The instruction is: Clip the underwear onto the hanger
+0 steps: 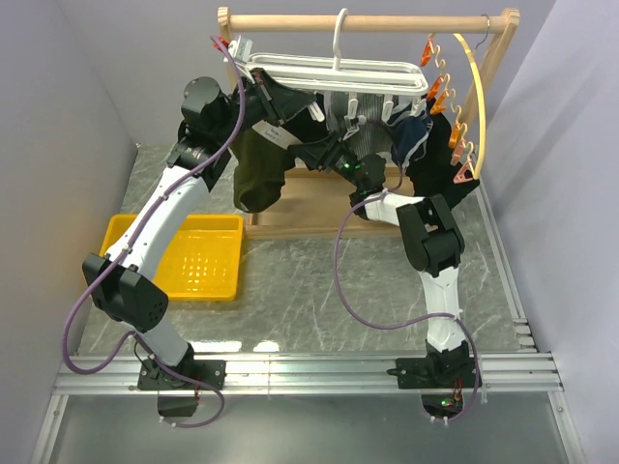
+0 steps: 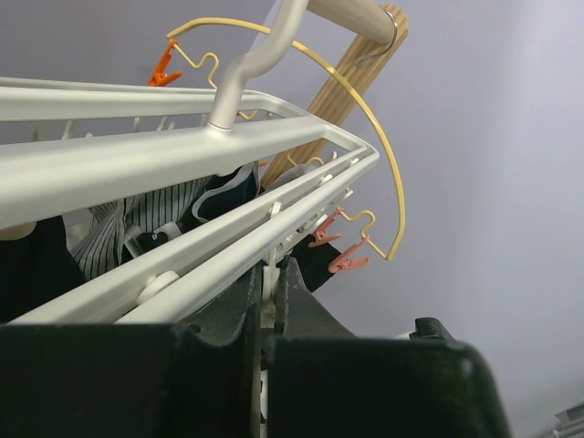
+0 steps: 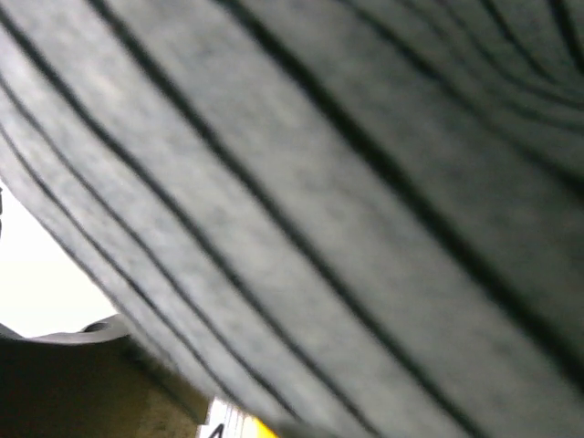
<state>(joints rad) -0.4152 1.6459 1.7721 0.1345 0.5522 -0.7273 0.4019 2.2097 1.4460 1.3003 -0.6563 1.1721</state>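
Note:
The white grid hanger [image 1: 338, 72] hangs by its hook from the wooden bar. Below its left part hangs the olive-green underwear [image 1: 259, 179], its top edge next to my left gripper [image 1: 263, 97]. In the left wrist view that gripper [image 2: 267, 297] is shut on a white clip [image 2: 268, 274] just under the hanger's rail [image 2: 182, 146]. My right gripper [image 1: 338, 157] reaches up among the garments in the middle. Its wrist view is filled by grey striped fabric [image 3: 319, 201], with olive cloth [image 3: 82, 388] at the lower left. Its fingers show in the top view.
A yellow basket [image 1: 193, 256] lies on the table at the left. The wooden rack [image 1: 368, 21] carries a curved hoop with orange clips [image 1: 474, 97] on the right. A striped grey garment [image 1: 372, 135], a navy one [image 1: 411, 135] and a black one [image 1: 445, 184] hang from the hanger.

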